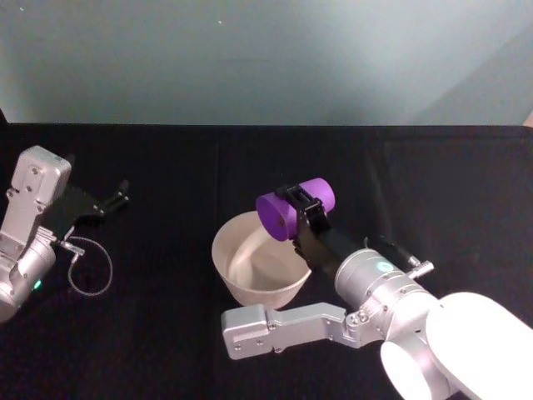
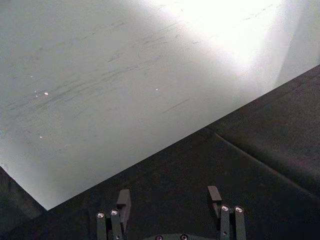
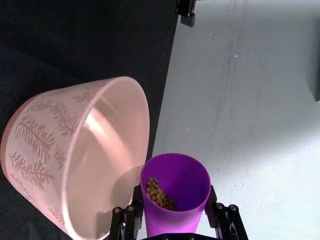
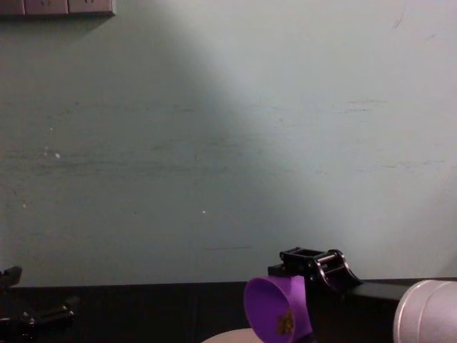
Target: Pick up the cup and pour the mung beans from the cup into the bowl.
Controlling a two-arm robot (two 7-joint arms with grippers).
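Observation:
My right gripper (image 1: 301, 210) is shut on the purple cup (image 1: 293, 207) and holds it on its side above the far right rim of the bowl (image 1: 226, 265), with its mouth facing the bowl. In the right wrist view the cup (image 3: 175, 197) has mung beans (image 3: 158, 194) heaped against its lower inner wall, beside the pinkish bowl (image 3: 60, 165) with a fern pattern. From the chest the tilted cup (image 4: 277, 309) shows beans (image 4: 285, 321) near its lip. My left gripper (image 1: 117, 200) rests open at the far left, away from both.
The black tabletop (image 1: 166, 167) runs back to a pale green wall (image 1: 266, 58). A thin looped cable (image 1: 90, 267) lies by my left arm. My right arm's silver links (image 1: 283, 327) sit in front of the bowl.

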